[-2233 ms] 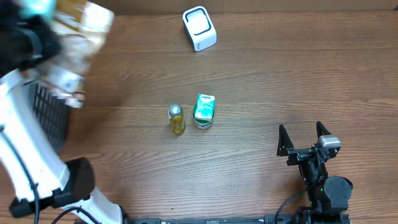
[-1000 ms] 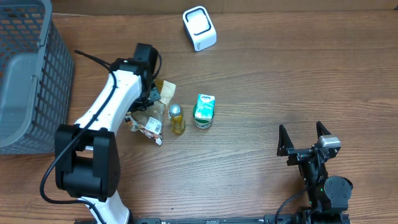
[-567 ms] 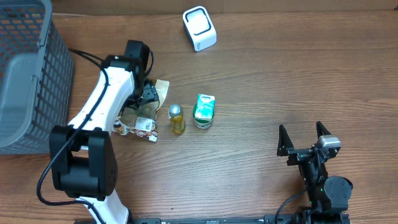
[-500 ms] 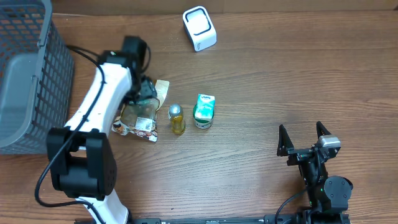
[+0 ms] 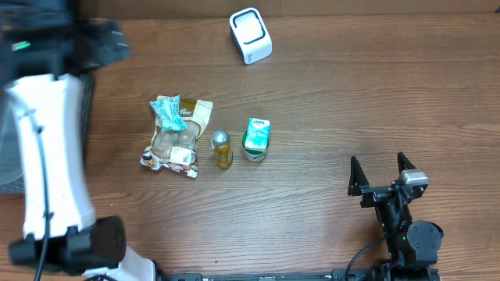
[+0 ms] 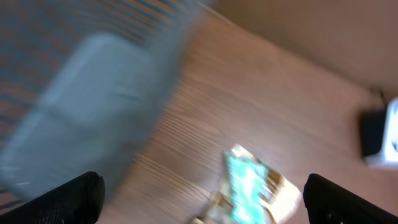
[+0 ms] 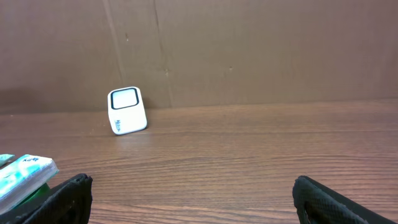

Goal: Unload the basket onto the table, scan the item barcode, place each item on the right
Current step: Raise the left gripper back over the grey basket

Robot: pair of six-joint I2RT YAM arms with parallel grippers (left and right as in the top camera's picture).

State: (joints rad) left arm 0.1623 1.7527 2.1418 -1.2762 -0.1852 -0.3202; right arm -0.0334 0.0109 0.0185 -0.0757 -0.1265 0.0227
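Observation:
A clear snack bag with a teal top (image 5: 176,136) lies flat on the wooden table, free of any gripper. Right of it stand a small yellow bottle (image 5: 222,148) and a green carton (image 5: 255,139). The white barcode scanner (image 5: 250,35) sits at the back centre. My left arm is a blur at the far left, raised, its gripper (image 6: 202,205) open and empty; below it the left wrist view shows the bag (image 6: 252,183). My right gripper (image 5: 383,176) rests open near the front right, facing the scanner (image 7: 127,111), with the carton (image 7: 22,174) at its left.
A grey mesh basket (image 6: 93,81) stands at the table's left side, mostly hidden by my left arm in the overhead view. A brown cardboard wall (image 7: 249,50) backs the table.
My left gripper opened and let go of the snack bag, which now lies on the table. The left arm swung up and away to the left. The right arm has not moved.

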